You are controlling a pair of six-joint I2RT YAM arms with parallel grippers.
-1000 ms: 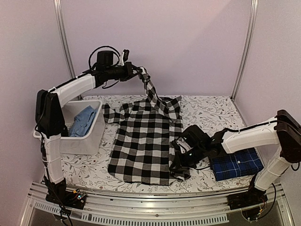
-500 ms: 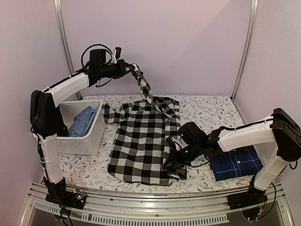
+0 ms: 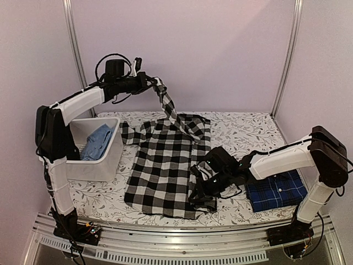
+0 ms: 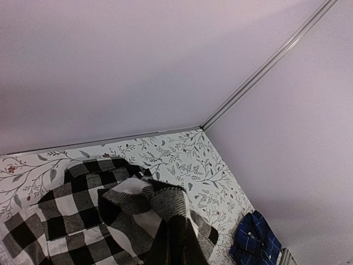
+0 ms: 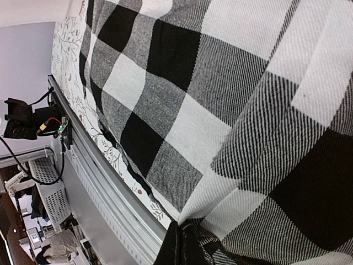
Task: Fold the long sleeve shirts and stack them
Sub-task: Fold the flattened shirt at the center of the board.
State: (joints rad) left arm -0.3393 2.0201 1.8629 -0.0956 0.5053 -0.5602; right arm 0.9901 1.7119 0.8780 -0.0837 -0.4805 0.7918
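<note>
Across the floral worktop [image 3: 242,132] lies the black-and-white check shirt [image 3: 162,171]. The left claw [image 3: 156,84] pinches its sleeve [image 3: 168,105] high above the collar; the right claw [image 3: 199,190] grips the near right hem. A folded navy plaid shirt [image 3: 278,190] sits near the right edge.

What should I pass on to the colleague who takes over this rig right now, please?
Left gripper: shut on a sleeve of the black-and-white check shirt, held high above the table.
Right gripper: shut on that shirt's right edge near the hem.
Navy plaid shirt: folded, at the table's near right.
White bin, at the left, holds a blue cloth.
Done: navy shirt folded. Left: fold the check shirt, then stack the two.
</note>
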